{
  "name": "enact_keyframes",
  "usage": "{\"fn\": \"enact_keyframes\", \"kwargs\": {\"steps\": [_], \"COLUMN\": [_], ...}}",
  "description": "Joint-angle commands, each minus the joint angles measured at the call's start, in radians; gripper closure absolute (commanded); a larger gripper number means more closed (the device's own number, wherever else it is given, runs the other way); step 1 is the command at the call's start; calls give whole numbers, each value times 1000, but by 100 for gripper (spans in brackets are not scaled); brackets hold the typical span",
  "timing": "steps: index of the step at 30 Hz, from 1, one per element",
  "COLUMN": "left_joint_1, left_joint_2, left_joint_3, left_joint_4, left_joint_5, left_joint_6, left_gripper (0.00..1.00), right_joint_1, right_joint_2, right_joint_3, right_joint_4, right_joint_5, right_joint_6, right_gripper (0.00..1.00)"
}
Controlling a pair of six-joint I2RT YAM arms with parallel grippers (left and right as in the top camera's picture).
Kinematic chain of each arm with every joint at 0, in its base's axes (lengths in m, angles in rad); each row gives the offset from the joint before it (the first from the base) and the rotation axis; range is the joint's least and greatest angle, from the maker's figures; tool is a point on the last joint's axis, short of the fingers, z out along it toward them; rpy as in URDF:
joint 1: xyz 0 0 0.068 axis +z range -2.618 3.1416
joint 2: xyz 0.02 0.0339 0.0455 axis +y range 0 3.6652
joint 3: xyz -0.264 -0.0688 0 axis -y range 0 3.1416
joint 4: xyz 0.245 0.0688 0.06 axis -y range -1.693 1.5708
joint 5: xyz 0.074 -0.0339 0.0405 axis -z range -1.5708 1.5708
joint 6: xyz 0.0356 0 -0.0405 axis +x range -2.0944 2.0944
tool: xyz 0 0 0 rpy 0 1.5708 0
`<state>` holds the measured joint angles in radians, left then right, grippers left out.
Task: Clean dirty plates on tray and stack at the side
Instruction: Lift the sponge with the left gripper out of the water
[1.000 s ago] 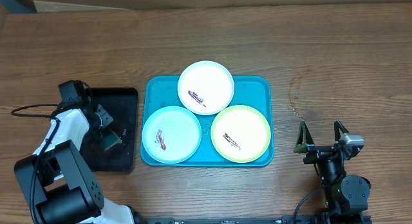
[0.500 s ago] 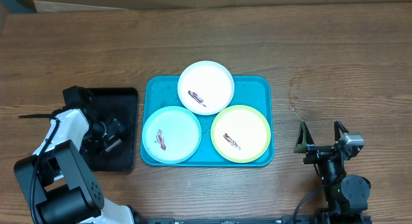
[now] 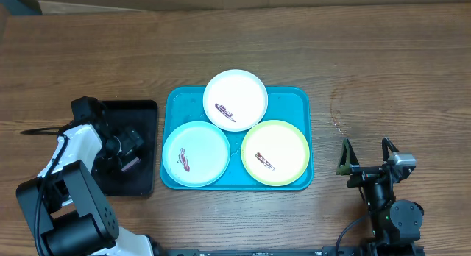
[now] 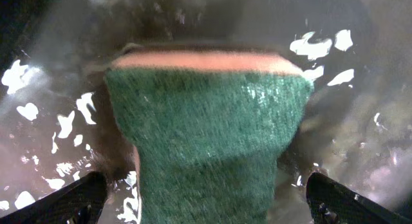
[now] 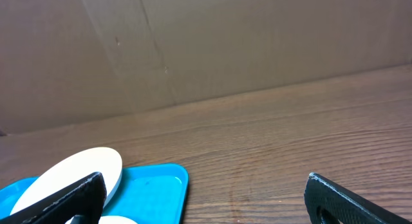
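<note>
I see a green sponge (image 4: 206, 140), salmon-pink backed, between my black left fingers (image 4: 77, 198), white plate (image 3: 243, 90), light blue plate (image 3: 206, 146), yellow-green plate (image 3: 285, 142), each smeared brown-red, turquoise tray (image 3: 294, 101)

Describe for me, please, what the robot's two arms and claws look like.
The left arm has a white link between black joints, and a thin black cable loops out beside it. The right arm is black with a small silver block. The left claw and right claw have dark fingers.

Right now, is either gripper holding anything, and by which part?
Nothing is held. The left gripper is open, straddling the narrow end of the green sponge with a gap on each side. The right gripper is open and empty.
</note>
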<state>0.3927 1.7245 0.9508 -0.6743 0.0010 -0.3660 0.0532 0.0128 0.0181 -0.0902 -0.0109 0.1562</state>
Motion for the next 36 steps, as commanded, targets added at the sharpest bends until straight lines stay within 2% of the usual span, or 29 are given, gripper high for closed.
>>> {"fn": "enact_keyframes", "kwargs": {"steps": [1,10,11,12,13,14,15,20,27,33,36], "left_joint_1": [0,0,0,0,0,0,0,0,0,0,0], "left_joint_2": [15,15,15,14,15,15,14,12,-28,-106,-151], "left_joint_3": [1,1,1,1,1,1,1,30,211,433,529], "left_joint_4": [25,24,24,25,25,27,28,7,-206,-390,-454], "left_joint_5": [-55,-63,-64,-64,-64,-64,-64,-95,-237,-227,-152], "left_joint_6": [3,4,3,4,4,3,4,11,-24,-31,-31], "left_gripper": [0,0,7,19,45,78,95,96,96,96,96], "right_joint_1": [-2,-2,-2,-2,-2,-2,-2,-2,-2,-2,-2], "right_joint_2": [-9,-9,-9,-9,-9,-9,-9,-9,-9,-9,-9], "right_joint_3": [-10,-10,-10,-10,-10,-10,-10,-10,-10,-10,-10], "right_joint_4": [6,6,6,6,6,6,6,6,6,6,6], "right_joint_5": [10,10,10,10,10,10,10,10,10,10,10], "right_joint_6": [-4,-4,-4,-4,-4,-4,-4,-4,-4,-4,-4], "right_gripper": [0,0,0,0,0,0,0,0,0,0,0]}}
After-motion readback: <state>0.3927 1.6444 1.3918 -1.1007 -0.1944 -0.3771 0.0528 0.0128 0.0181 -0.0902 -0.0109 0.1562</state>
